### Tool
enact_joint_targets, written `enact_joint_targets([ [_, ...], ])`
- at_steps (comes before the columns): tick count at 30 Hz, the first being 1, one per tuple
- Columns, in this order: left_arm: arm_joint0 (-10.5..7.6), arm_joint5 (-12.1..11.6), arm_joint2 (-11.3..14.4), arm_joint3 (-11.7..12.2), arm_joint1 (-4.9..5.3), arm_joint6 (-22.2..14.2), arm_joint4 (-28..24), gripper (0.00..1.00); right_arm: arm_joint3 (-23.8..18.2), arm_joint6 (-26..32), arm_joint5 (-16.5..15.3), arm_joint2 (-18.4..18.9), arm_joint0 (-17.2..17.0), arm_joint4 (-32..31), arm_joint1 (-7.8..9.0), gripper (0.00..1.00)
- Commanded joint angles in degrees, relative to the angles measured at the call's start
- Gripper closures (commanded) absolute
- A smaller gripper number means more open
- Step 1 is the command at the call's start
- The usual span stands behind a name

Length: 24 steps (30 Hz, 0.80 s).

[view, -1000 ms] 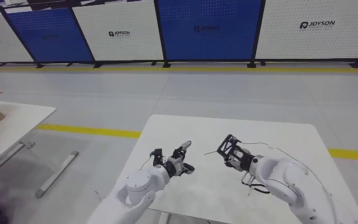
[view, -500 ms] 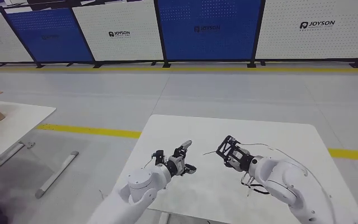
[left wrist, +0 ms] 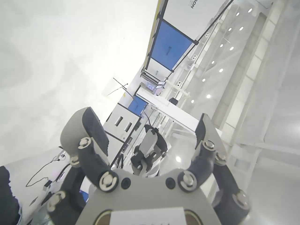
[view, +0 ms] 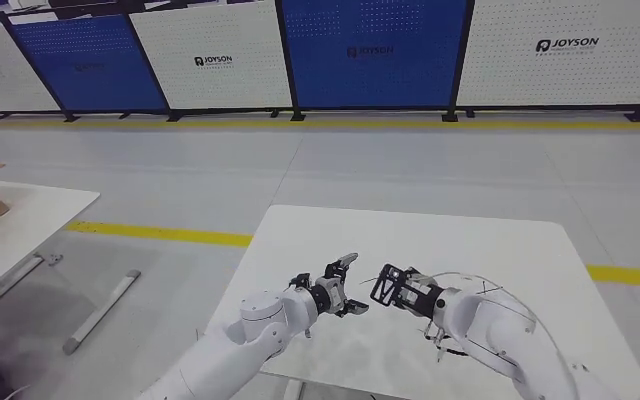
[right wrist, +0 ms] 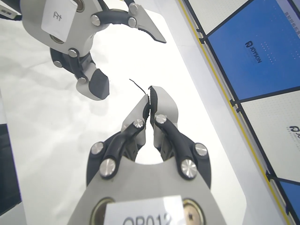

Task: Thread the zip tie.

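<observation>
My left arm [view: 262, 322] and right arm [view: 492, 318] both reach in toward the middle, wrists turned so the two sets of jaws face each other, tips near but apart. My left jaws stand wide open, their pads [right wrist: 99, 84] well spread. My right jaws are pressed together, nipping a thin black zip tie [right wrist: 138, 86] at their tips, its end poking toward the left jaws.

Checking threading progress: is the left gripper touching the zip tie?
Apart. The right wrist view shows bare table between the open left gripper and the zip tie held in the right gripper.
</observation>
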Motion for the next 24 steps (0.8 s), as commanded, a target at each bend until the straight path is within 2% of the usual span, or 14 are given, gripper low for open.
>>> enact_joint_targets([
  [1,0.0,0.0,0.0,0.0,0.0,0.0,0.0,0.0,0.0,0.0,0.0,0.0,0.0,0.0,0.0,1.0],
  [6,-0.3,0.0,0.2,0.2,-0.45,0.2,-2.4,0.0,0.0,0.0,0.0,0.0,0.0,0.0,0.0,1.0],
  [8,-1.14,0.0,1.0,0.6,-0.74,1.2,-4.6,0.0,0.0,0.0,0.0,0.0,0.0,0.0,0.0,1.0],
  [12,-3.31,0.0,3.0,1.3,-1.04,2.9,-5.8,0.0,0.0,0.0,0.0,0.0,0.0,0.0,0.0,1.0],
  [13,-3.79,0.0,3.3,1.6,-1.11,3.3,-6.1,0.09,0.0,0.0,0.0,0.0,0.0,0.0,0.0,1.0],
  [14,-4.45,0.0,3.7,2.0,-1.23,3.9,-6.9,0.26,0.0,0.0,0.0,0.0,0.0,0.0,0.0,1.0],
  [15,-4.93,0.0,4.1,2.3,-1.3,4.3,-7.4,0.5,0.0,0.0,0.0,0.0,0.0,0.0,0.0,1.0],
  [16,-5.34,0.0,4.4,2.6,-1.36,4.5,-7.8,0.58,0.0,0.0,0.0,0.0,0.0,0.0,0.0,1.0],
  [18,-6.1,0.0,5.3,3.2,-1.39,4.6,-8.6,0.8,0.0,0.0,0.0,0.0,0.0,0.0,0.0,1.0],
  [19,-6.4,0.0,5.7,3.5,-1.32,4.3,-8.8,0.84,0.0,0.0,0.0,0.0,0.0,0.0,0.0,1.0],
  [21,-6.87,0.0,6.3,3.9,-1.05,3.8,-9.1,0.98,0.0,0.0,0.0,0.0,0.0,0.0,0.0,1.0],
  [24,-7.08,0.0,6.7,4.0,-0.55,3.3,-9.4,1.0,0.0,0.0,0.0,0.0,0.0,0.0,0.0,1.0],
])
